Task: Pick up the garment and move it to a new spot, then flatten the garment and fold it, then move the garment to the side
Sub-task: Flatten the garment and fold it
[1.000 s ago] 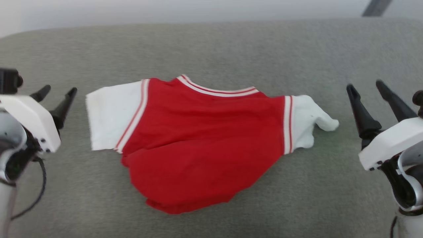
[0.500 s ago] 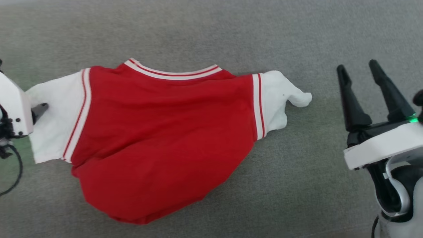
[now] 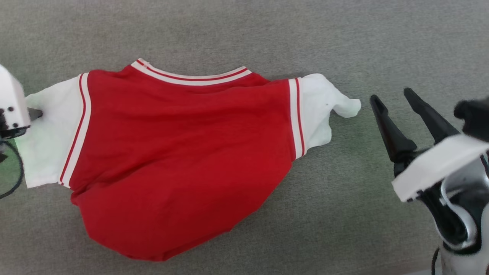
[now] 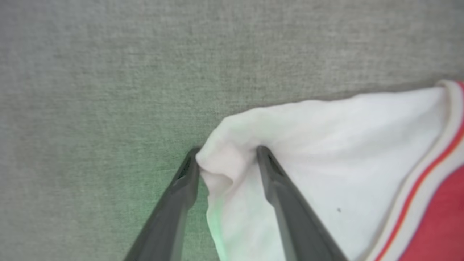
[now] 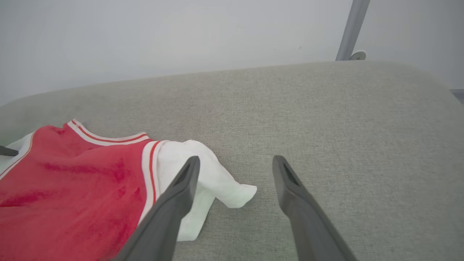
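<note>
R hand (image 3: 391,95), nearest, is hovering over bare counter (image 3: 344,236) w/ fingers spread wide, holding nothing. It is sitting just beside the R sleeve (image 3: 317,110) but apart from it.

L hand (image 4: 228,152) is straddling a puckered corner of the L sleeve (image 4: 326,152). One finger is touching the outer edge and the other is pressing on top. Cloth is bunching betw. them, and the jaws are standing apart, not pinched tight.

Shirt (image 3: 183,152) is lying mid-counter betw. the two hands, plain red side up. The hem (image 3: 153,254) is rumpled toward the robot, the collar (image 3: 191,79) is pointing away, and the R sleeve is crumpled to a point.

Handling, my guess: thin soft knit, light and limp, not fragile. Lifted by one corner it is prob. going to sag and twist. Cloth on cloth is likely going to drag, not slide. Best holds are prob. both sleeve ends or the shoulders by the striped trim, one per hand, so it is hanging even.

Counter is grey, fabric-covered and slightly padded-looking, curving off at the far edge. Beyond it a pale wall (image 5: 181,36) is showing, w/ a grey pole (image 5: 353,29) leaning at the far R.
</note>
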You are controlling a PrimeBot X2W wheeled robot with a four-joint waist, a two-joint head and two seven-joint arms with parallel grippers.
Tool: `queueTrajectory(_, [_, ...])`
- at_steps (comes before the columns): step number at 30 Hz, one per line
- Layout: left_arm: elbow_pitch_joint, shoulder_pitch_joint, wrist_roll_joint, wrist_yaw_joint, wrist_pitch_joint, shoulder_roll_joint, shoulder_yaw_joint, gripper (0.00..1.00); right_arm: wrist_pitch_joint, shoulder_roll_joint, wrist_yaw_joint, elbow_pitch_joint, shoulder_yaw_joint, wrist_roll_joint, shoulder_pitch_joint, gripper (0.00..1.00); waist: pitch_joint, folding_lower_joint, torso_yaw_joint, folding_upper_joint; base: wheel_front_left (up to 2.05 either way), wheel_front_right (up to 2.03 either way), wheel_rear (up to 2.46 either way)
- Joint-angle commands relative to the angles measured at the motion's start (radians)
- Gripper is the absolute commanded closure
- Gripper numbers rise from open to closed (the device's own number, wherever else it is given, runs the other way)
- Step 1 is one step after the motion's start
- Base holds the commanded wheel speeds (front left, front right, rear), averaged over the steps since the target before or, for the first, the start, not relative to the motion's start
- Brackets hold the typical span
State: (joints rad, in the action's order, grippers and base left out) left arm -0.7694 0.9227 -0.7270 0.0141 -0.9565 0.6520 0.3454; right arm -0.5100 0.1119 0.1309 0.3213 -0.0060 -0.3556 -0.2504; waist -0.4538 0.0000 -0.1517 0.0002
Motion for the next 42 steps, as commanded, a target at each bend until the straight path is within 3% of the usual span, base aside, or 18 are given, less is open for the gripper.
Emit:
queueTrajectory(1, [-0.044,-0.089,-0.005,0.008,-0.021,-0.103,0.053,1.00,-0.043,0.024,-0.001,-0.037,0.004,-0.005,-0.050,0.00,-0.013,0.0000,0.013,-0.0002,0.00,0.00,0.00])
queueTrajectory(7, [-0.048,-0.054,-0.014,0.021,0.006,-0.130,0.056,1.00,-0.147,0.078,0.000,-0.174,0.055,-0.042,-0.171,0.00,-0.034,0.0000,0.046,-0.0002,0.00,0.00,0.00])
queueTrajectory(15, [-0.079,0.002,-0.016,0.040,0.039,-0.173,0.065,1.00,-0.325,0.162,0.000,-0.438,0.201,-0.076,-0.341,0.00,-0.064,0.0000,0.106,-0.0002,0.00,0.00,0.00])
queueTrajectory(20, [-0.109,0.023,-0.025,0.057,0.060,-0.197,0.068,1.00,-0.430,0.163,0.000,-0.601,0.331,-0.119,-0.379,0.00,-0.073,0.0000,0.130,-0.0002,0.00,0.00,0.00])
queueTrajectory(21, [-0.115,0.025,-0.027,0.061,0.064,-0.201,0.069,1.00,-0.457,0.163,0.001,-0.621,0.358,-0.144,-0.377,0.36,-0.072,0.0000,0.135,-0.0002,0.00,0.00,0.00])
queueTrajectory(22, [-0.120,0.027,-0.031,0.064,0.069,-0.205,0.068,1.00,-0.475,0.169,0.004,-0.634,0.383,-0.156,-0.381,1.00,-0.072,0.0000,0.139,-0.0002,0.00,0.00,0.00])
queueTrajectory(25, [-0.135,0.034,-0.032,0.071,0.084,-0.213,0.072,1.00,-0.480,0.203,0.003,-0.647,0.396,-0.189,-0.404,1.00,-0.065,0.0000,0.152,-0.0002,0.00,0.00,0.00])
queueTrajectory(33, [-0.131,0.100,-0.031,0.085,0.152,-0.191,0.057,1.00,-0.438,0.248,0.002,-0.570,0.296,-0.291,-0.466,1.00,0.026,0.0000,0.176,-0.0002,0.00,0.00,0.00])
queueTrajectory(42, [-0.067,0.190,-0.007,0.089,0.170,-0.151,0.064,1.00,-0.386,0.257,0.002,-0.527,0.194,-0.276,-0.543,1.00,0.205,0.0000,0.190,-0.0002,0.00,0.00,0.00])
